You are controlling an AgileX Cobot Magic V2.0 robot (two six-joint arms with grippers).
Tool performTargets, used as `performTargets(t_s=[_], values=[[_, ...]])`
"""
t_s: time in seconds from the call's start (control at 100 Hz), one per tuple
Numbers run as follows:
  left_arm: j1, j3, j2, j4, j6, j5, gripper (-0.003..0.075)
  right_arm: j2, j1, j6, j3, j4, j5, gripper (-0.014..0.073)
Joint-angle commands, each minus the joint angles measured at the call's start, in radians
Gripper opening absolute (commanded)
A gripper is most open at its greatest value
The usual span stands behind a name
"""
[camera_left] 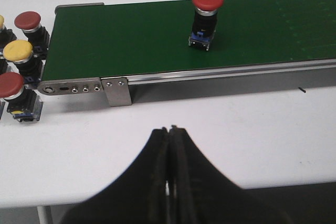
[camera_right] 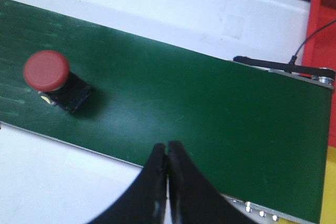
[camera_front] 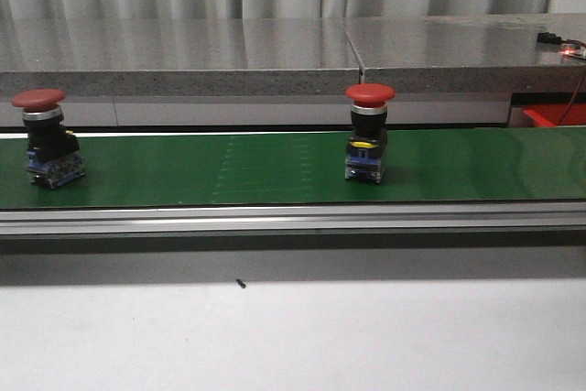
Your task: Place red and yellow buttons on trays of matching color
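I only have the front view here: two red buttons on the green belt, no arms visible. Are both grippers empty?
Observer: Yes. The left gripper is shut on nothing, over the white table.
Operator: And the right?
Observer: The right gripper is also shut and empty, above the belt's near edge.
Operator: Any yellow buttons around?
Observer: Two yellow buttons stand off the belt's end among more red buttons.
Operator: Trays?
Observer: A red tray sits beyond the belt's other end.
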Motion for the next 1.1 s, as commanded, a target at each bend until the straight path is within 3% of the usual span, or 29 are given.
performTargets(t_s=[0.0, 0.14, 0.21, 0.52, 0.79, 1.09], values=[[-0.008, -0.025, 0.011, -0.018, -0.002, -0.062, -0.0020, 0.032, 0.021, -0.026, -0.090, 0.008, 0.002, 0.0170], [-0.008, -0.025, 0.011, -0.018, -0.002, -0.062, -0.0020, 0.097, 0.041, -0.067, -0.145, 0.064, 0.020, 0.0519], [-0.008, -0.025, 0.011, -0.018, -0.002, -0.062, -0.0020, 0.135, 0.048, -0.093, -0.174, 0.109, 0.044, 0.0601], [-0.008, -0.025, 0.011, -0.018, -0.002, -0.062, -0.0020, 0.324, 0.058, -0.093, -0.292, 0.196, 0.179, 0.0586], [-0.008, -0.025, 0.011, -0.018, -0.002, -0.062, -0.0020, 0.434, 0.055, 0.012, -0.325, 0.224, 0.170, 0.0586], [-0.008, -0.025, 0.011, -0.018, -0.002, -0.062, -0.0020, 0.511, 0.052, 0.118, -0.326, 0.215, 0.109, 0.0481]])
